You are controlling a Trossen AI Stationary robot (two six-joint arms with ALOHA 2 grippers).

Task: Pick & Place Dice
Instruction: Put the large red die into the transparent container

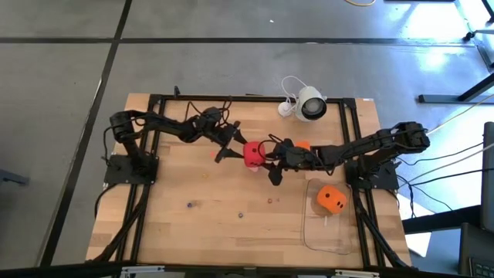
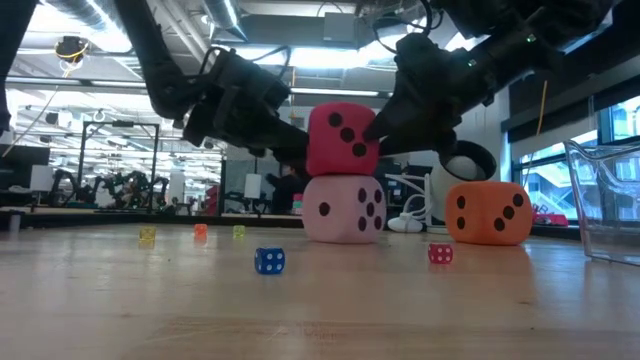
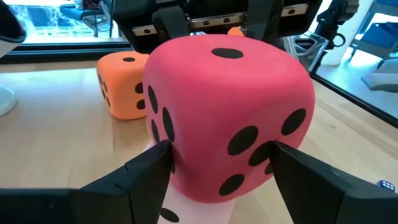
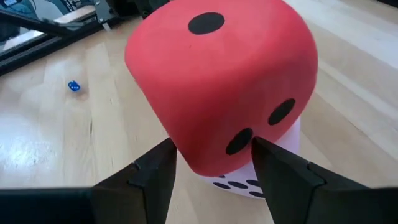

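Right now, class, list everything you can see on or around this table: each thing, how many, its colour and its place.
Red die: one, stacked on the pink die, mid-table.
Pink die: one, pale, on the wood under the red.
Orange dice: two; one in the clear tray, one beside the stack.
Clear tray: one, table's right front.
Small dice: several, blue, red, yellow, scattered on the wood.
Camera: one, white, back edge.
Left claw: fingers either side of the red die.
Right claw: likewise, from the opposite side.

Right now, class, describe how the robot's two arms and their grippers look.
Both arms are dark, jointed segments trailed by loose black cables. The left gripper and right gripper each end in two dark, flat, wedge-shaped fingers. No markings are legible.
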